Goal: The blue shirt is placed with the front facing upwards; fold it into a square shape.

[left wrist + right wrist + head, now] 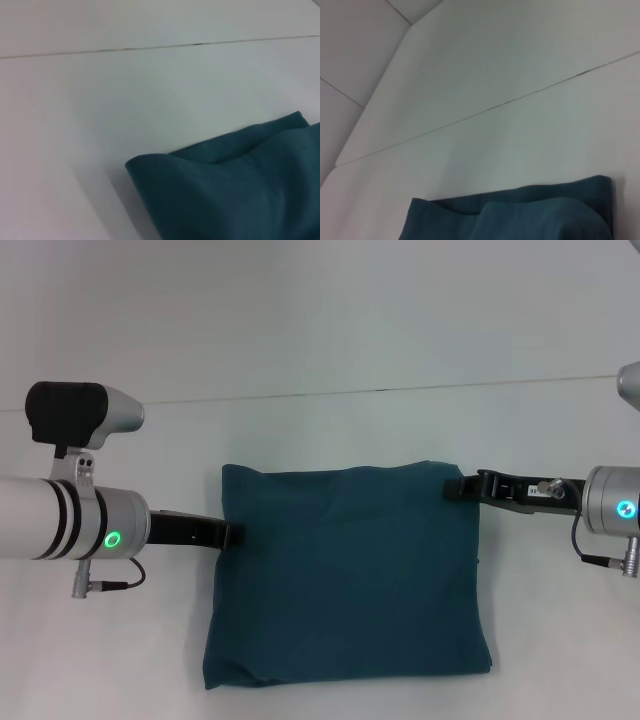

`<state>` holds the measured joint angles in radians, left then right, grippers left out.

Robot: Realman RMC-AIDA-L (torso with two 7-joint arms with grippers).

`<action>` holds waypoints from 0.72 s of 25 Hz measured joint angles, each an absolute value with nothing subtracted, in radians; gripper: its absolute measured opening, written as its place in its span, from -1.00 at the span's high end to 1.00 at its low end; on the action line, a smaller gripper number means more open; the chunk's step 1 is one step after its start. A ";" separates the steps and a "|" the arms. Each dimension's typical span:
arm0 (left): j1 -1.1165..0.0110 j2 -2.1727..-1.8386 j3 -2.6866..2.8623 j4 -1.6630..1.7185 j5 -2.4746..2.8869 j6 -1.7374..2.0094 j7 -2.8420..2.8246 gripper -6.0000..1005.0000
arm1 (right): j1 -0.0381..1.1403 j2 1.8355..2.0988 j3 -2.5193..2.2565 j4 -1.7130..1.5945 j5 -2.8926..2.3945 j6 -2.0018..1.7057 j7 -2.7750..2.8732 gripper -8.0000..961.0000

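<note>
Head view: the shirt [345,575] is seen already folded into a near-square teal packet on the white table [320,340], lying in the middle between the two arms. The left gripper [232,535] is met at the packet's left edge, toward the far corner, and the right gripper [452,487] at the far right corner. Both tips are level with the cloth and touching or just beside it. The fingers of both grippers are nearly closed, and the left most likely pinches cloth.

The relation that matters is judged to be this: the packet lies inward from each claw, with its far edge running between the two tips, and the near edge lies well away toward the robot. Neither arm is clearly nearer; each sits at its own side. The packet is slightly longer across than deep, so little folding is judged to remain, and any further move would be made along the far edge or by drawing both claws outward.

No print, label or writing can be read; only plain teal cloth is shown in all three views. In both wrist views only a folded corner of the shirt and bare table are seen.
</note>
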<state>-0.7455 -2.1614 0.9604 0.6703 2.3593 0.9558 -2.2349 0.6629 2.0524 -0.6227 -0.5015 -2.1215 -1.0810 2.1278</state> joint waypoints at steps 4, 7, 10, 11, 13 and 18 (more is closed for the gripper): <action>-0.745 -2.161 0.960 0.670 2.359 0.956 -2.235 0.94 | 0.659 2.053 -0.620 -0.502 -2.122 -1.081 2.129 0.77; -0.745 -2.160 0.960 0.672 2.355 0.959 -2.235 0.94 | 0.656 2.054 -0.618 -0.502 -2.122 -1.080 2.127 0.72; -0.745 -2.160 0.960 0.677 2.352 0.964 -2.235 0.94 | 0.655 2.053 -0.619 -0.502 -2.122 -1.079 2.126 0.67; -0.746 -2.160 0.960 0.677 2.352 0.964 -2.235 0.94 | 0.654 2.053 -0.618 -0.504 -2.122 -1.079 2.125 0.66; -0.746 -2.160 0.960 0.678 2.352 0.965 -2.237 0.94 | 0.652 2.053 -0.614 -0.508 -2.121 -1.080 2.120 0.63; -0.745 -2.160 0.960 0.678 2.355 0.966 -2.243 0.93 | 0.637 2.055 -0.595 -0.517 -2.091 -1.080 2.091 0.46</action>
